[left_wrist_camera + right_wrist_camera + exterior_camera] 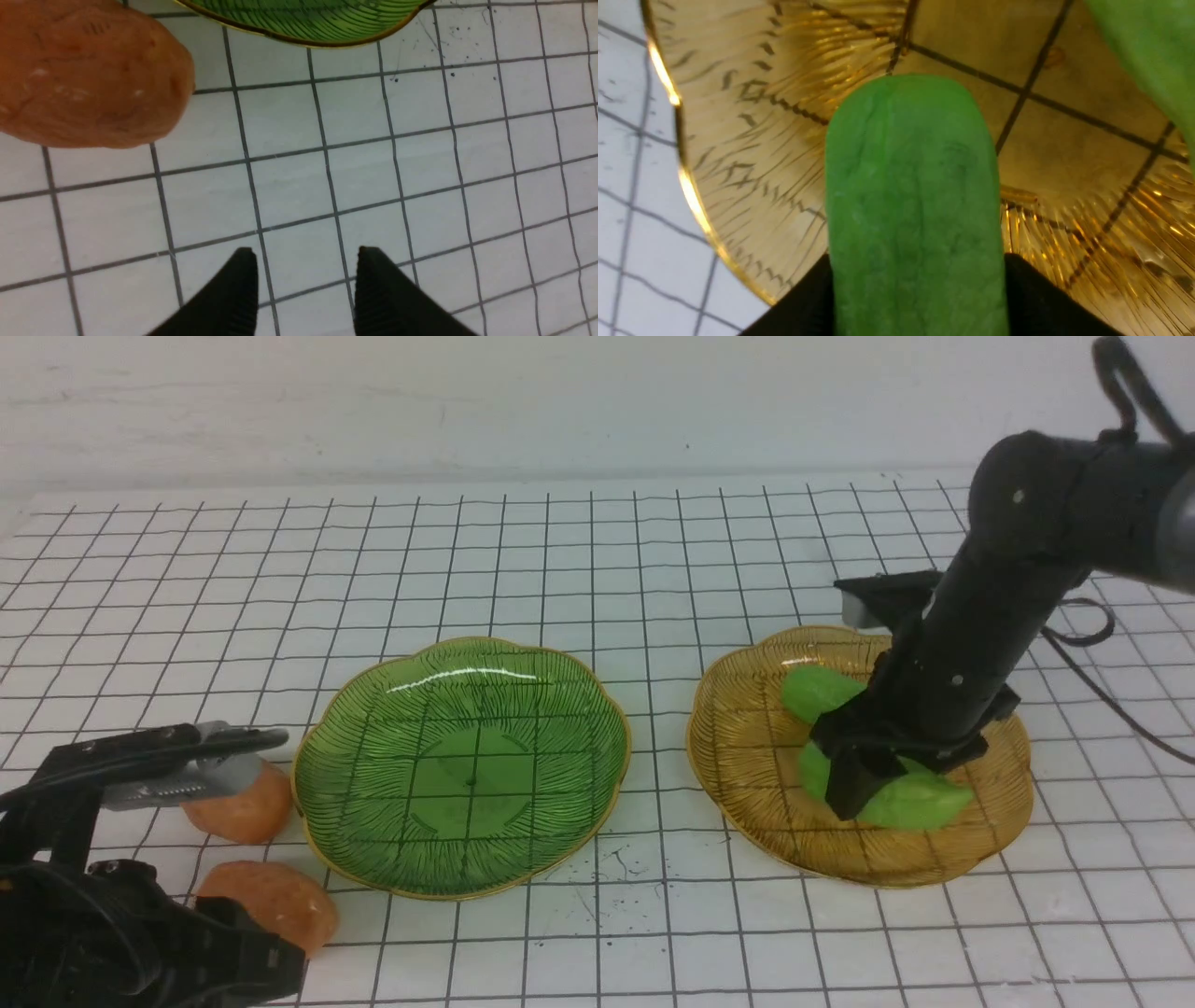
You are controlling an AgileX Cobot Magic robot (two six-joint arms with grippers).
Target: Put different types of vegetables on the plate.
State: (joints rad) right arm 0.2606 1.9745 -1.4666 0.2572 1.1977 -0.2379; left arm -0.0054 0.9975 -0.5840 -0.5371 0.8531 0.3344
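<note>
Front: right gripper [873, 782] clenched on the near cucumber [920, 803] in the amber plate [747, 761]. The far cucumber [817, 691] sits just behind, so a lift may knock it; near potato [280, 905] and far potato [245, 807] lie left of the green plate [467, 765]. Left wrist: left gripper [303, 270] released and empty, with a lumpy shiny potato [88, 74] outside its fingers, so closing grabs nothing. Right wrist: cucumber smooth, round-ended, doughy; the ribbed glassy plate could slide.

Right arm [980, 635] covering the middle of the nearer green piece [920, 801] and one end of the farther green piece [817, 691]; left arm [84, 933] hiding part of the rear orange lump [245, 814] and the front orange lump [280, 901]; green plate [303, 23] running off the left wrist view's edge
</note>
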